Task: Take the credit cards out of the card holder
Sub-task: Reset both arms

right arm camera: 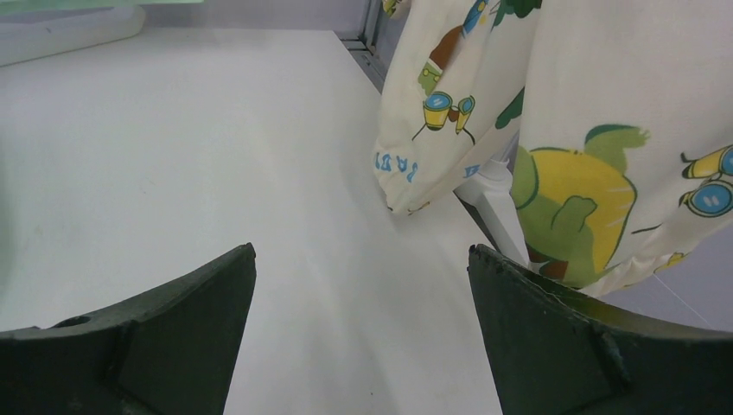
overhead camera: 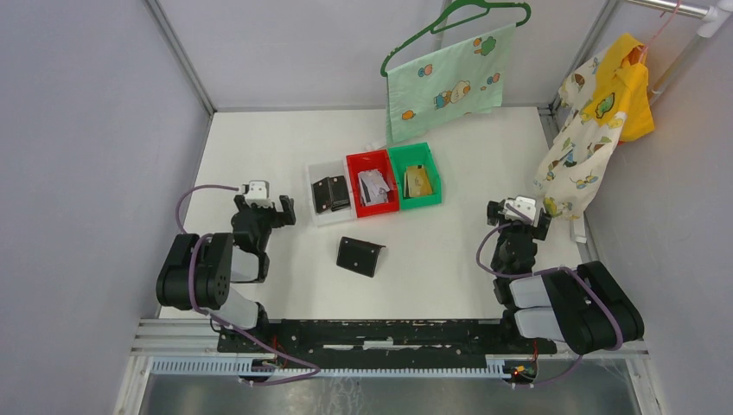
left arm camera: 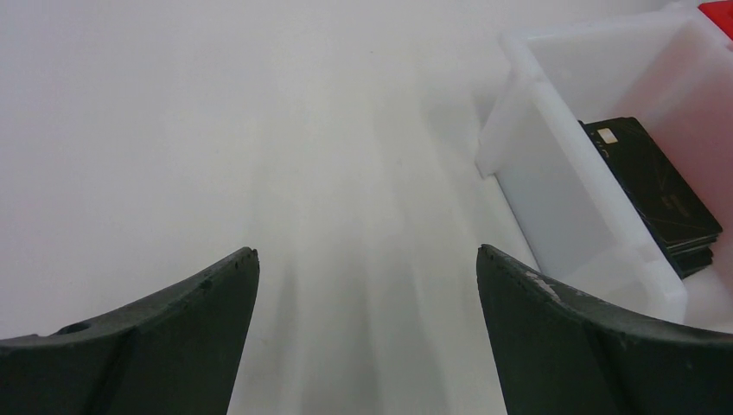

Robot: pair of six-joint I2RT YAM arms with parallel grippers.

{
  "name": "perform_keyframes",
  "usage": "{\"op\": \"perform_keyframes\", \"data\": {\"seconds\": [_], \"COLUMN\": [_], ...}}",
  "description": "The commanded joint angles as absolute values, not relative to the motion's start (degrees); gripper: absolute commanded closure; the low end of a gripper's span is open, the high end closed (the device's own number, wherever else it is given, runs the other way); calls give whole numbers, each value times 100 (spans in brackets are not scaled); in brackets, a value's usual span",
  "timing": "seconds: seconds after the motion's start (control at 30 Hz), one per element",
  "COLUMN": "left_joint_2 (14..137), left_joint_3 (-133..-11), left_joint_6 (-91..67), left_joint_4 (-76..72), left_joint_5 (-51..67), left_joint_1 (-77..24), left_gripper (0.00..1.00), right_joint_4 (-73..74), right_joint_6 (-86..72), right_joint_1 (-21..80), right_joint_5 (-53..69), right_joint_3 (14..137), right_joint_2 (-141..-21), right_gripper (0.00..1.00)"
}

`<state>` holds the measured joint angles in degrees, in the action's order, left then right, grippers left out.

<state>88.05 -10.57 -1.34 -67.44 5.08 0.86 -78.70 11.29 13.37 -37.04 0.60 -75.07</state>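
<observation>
The left claw [overhead camera: 264, 210] stands wide, its two dark fingers [left arm camera: 173, 328] far apart with only bare white counter [overhead camera: 449, 251] between them, holding and touching nothing. It hangs well to the left of the red bin [overhead camera: 379, 212]. The right claw [right arm camera: 363, 259] is likewise spread wide and empty over the counter, well to the right of the red bin.

The card holder [overhead camera: 360, 256], a black folded wallet, lies on the counter on the arms' side of the red bin, near it but apart, and nearer the left claw than the right. Whether cards are inside it cannot be told.

Whitish-grey credit cards [overhead camera: 373, 186] lie in the red bin. Touching the red bin's right side is a green bin [overhead camera: 436, 177] with tan-gold cards [overhead camera: 418, 181]. Touching its left side is a clear bin [left arm camera: 553, 190] holding a stack of flat black pieces [left arm camera: 653, 190] with a small pale patch and fine gold lines; no words on them can be read.

Behind the red bin a mint printed cloth [overhead camera: 445, 82] hangs from a green hanger [overhead camera: 467, 13]. Far to its right hangs a cream cartoon-print cloth [right arm camera: 449, 112] with blue letters [right arm camera: 395, 164] near its hem, too skewed to read, and beside it a yellow garment [overhead camera: 635, 95].
</observation>
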Motion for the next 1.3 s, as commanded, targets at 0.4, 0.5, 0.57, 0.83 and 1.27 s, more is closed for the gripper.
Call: {"op": "perform_keyframes", "data": {"seconds": [0.4,0.5,0.57,0.83,1.27], "left_joint_2": [8871,8895,8827,8836,8845], "left_joint_3": [-1287,-1343,-1314,-1307,-1318], "left_joint_6": [130,128,119,110,113], "left_joint_4": [-6951,-6914,-6875,-6896,-6884], "left_joint_5": [567,610,604,598,580], "left_joint_1": [324,322,325,325,320], "left_gripper": [0,0,0,0,0], "right_joint_4": [-8461,-8178,-8199,-8211,-8217], "right_joint_6": [1073,910,916,921,923], "right_joint_1": [995,792,796,797,797], "right_joint_5": [-2862,-2627,-2619,-2619,-2619], "right_joint_3": [-638,-567,-572,-590,-589], "right_joint_2": [-7917,-7843,-7834,-7833,-7831], "right_gripper": [2,2,2,2,2]}}
